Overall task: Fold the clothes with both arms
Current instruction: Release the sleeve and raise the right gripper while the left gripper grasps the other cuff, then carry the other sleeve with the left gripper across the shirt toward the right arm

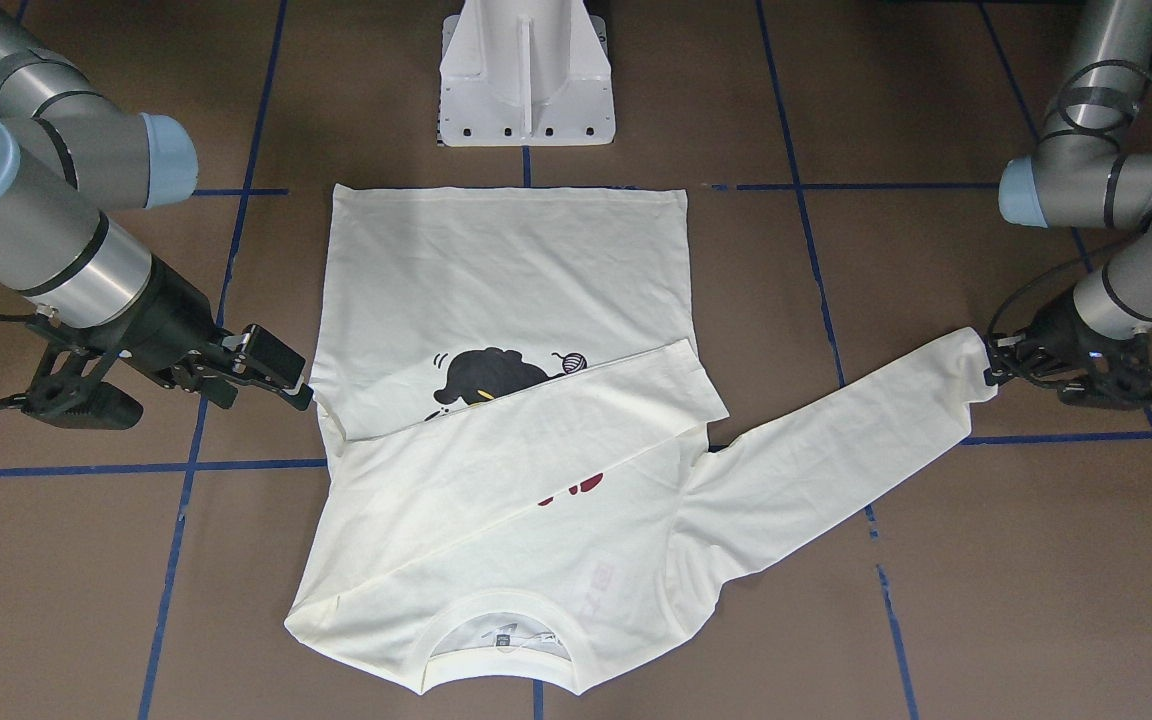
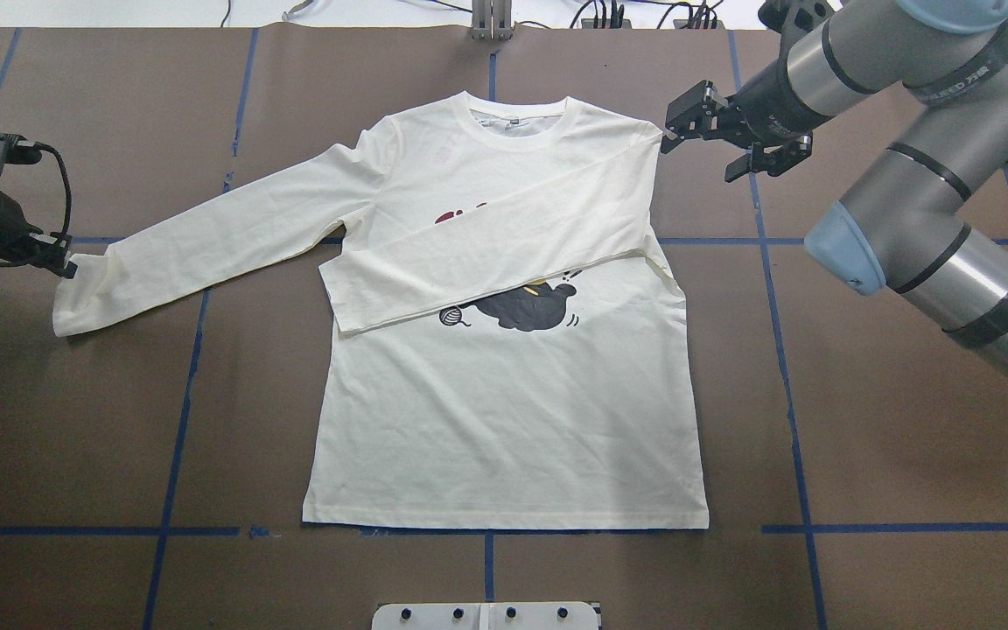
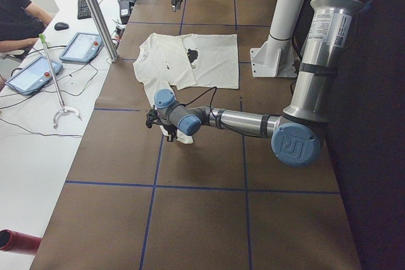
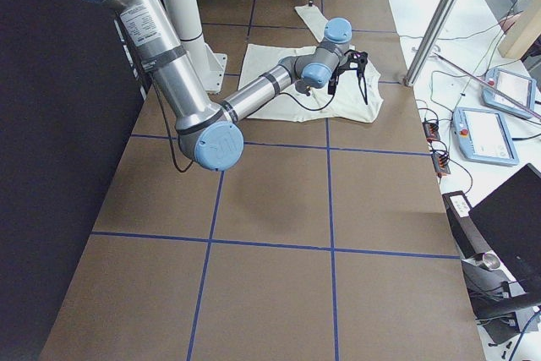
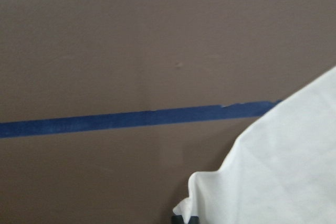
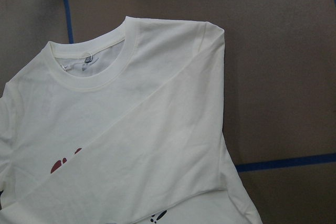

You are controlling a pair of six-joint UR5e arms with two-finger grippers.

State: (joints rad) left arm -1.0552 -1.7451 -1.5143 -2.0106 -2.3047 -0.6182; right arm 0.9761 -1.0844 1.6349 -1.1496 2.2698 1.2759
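Even, diffuse overhead light falls on the matte brown table (image 2: 906, 437) without glare, leaving only faint, soft-edged shadows beside the bright cream T-shirt (image 2: 504, 420); fixed views are sharp, the overhead view brightest at 12 o'clock, and the left wrist view is soft and slightly blurred.

Left claw (image 3: 152, 119) sits at the T-shirt (image 3: 209, 55) sleeve's end

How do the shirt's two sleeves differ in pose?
The folded sleeve lies across the shirt, hiding part of the print; the outstretched sleeve lies on the table. The left end effector meets the outstretched sleeve's cuff; the folded sleeve's cuff lies free. Both are plain cream.
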